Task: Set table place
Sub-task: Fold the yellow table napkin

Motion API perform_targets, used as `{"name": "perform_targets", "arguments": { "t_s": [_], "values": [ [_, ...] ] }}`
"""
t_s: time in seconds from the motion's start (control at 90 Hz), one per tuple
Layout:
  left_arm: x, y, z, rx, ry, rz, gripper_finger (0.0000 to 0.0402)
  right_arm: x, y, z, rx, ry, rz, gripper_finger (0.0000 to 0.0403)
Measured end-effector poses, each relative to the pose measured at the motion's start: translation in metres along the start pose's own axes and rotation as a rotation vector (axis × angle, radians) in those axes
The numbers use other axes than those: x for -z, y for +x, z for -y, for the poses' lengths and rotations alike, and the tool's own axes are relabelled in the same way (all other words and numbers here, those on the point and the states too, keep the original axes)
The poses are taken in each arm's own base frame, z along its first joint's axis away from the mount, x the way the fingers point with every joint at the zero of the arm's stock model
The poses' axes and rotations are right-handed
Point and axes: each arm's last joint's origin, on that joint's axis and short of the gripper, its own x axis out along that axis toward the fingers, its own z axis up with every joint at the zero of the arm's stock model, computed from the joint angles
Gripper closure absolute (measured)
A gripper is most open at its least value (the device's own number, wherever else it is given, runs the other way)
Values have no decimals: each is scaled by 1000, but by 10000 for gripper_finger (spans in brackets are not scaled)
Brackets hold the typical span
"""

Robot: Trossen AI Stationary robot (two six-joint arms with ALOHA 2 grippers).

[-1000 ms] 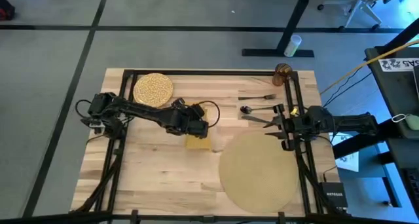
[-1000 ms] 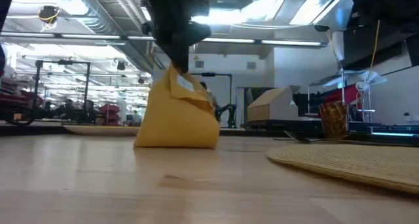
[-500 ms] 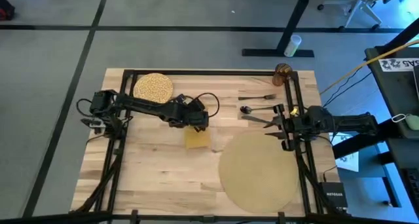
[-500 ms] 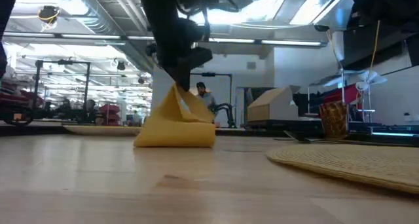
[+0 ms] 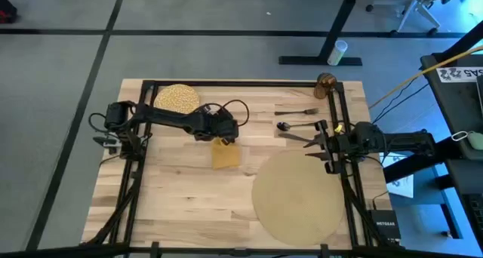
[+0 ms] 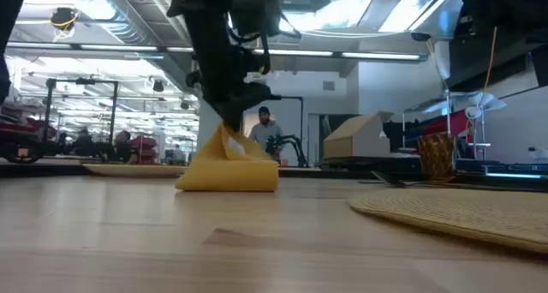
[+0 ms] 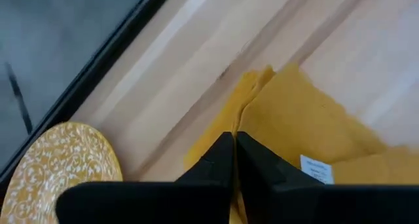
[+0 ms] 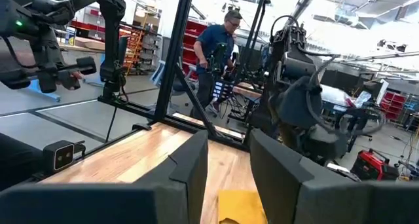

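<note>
From above, the mustard napkin [image 5: 226,154] was seen on the desk [image 5: 181,198], between the speckled plate [image 5: 176,98] and the placemat [image 5: 298,197], pinched at its far edge by the left end effector [image 5: 221,139]. At desk level, the napkin was seen tented. In the left wrist view, the fingers [image 7: 219,160] were closed on the cloth. In the right wrist view, the right end effector [image 8: 229,168] was held open and empty. The napkin would best be dragged flat before release.

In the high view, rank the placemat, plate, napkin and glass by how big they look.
1. The placemat, by far the largest.
2. The plate, though the left arm hides part of it.
3. The napkin, bunched, one edge pinched by the left gripper.
4. The glass, smallest.
</note>
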Motion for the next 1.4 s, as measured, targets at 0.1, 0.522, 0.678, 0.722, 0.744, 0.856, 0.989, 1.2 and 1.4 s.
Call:
{"name": "perform_targets", "arguments": {
  "t_s": [0.1,0.522,0.678,0.722,0.744,0.856,0.989,1.2,1.4],
  "values": [
    [3,6,-2,36,-20,-38,401,0,0,0,0,0,0,304],
    [18,10,2,58,43,-82,401,0,0,0,1,0,1,304],
    [17,12,-1,53,36,-85,401,0,0,0,1,0,1,304],
    [17,13,-2,51,33,-87,401,0,0,0,1,0,1,304],
    [16,13,-2,50,31,-87,401,0,0,0,1,0,1,304],
    [15,16,-5,43,21,-92,383,0,0,0,1,-1,2,304],
    [13,19,-9,32,-18,-99,339,0,0,0,1,-1,2,304],
    [11,25,-16,18,-17,-111,279,0,0,0,1,-1,2,304],
    [11,19,-15,35,38,-107,295,0,0,0,1,-1,2,303]
  ]
}}
